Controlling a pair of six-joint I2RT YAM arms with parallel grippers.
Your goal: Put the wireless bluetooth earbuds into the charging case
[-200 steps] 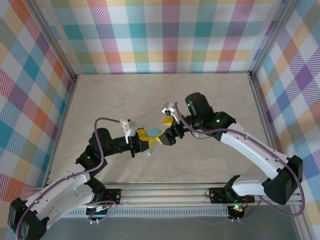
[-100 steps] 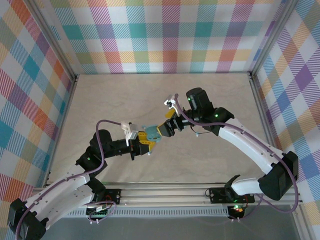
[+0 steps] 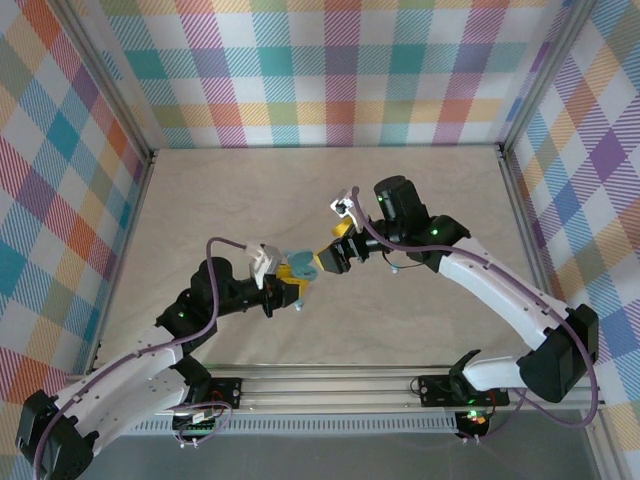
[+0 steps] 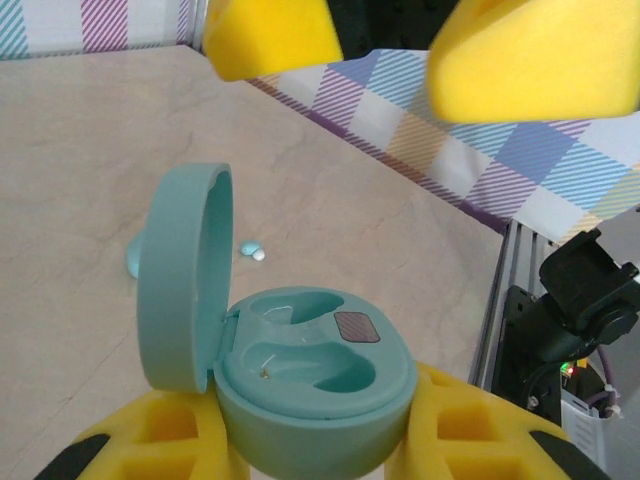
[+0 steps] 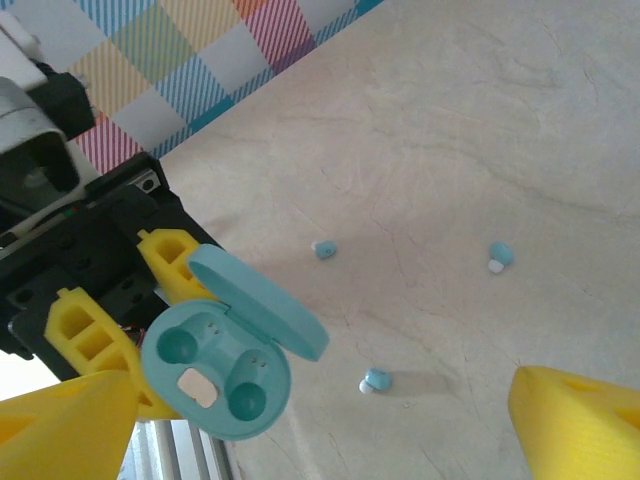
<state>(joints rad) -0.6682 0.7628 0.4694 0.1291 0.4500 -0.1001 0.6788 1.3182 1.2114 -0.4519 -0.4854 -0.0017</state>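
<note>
Left tool [image 4: 315, 432] clenched on the open charging case [image 4: 315, 375], held off the counter [image 5: 500, 120]; lid [image 4: 180, 280] hinged up, both pockets empty. Right tool [image 4: 385, 40] released, fingers spread wide, grasping nothing. Earbuds [image 5: 375, 381] lay loose on the counter, three across the middle of the right wrist view, well apart, with the case at lower left. Likely risks: the tiny rounded buds could squirt from the broad yellow pads or roll off when pinched. Pressing one into a pocket could tip the case in the left grip, or knock the lid shut.
</note>
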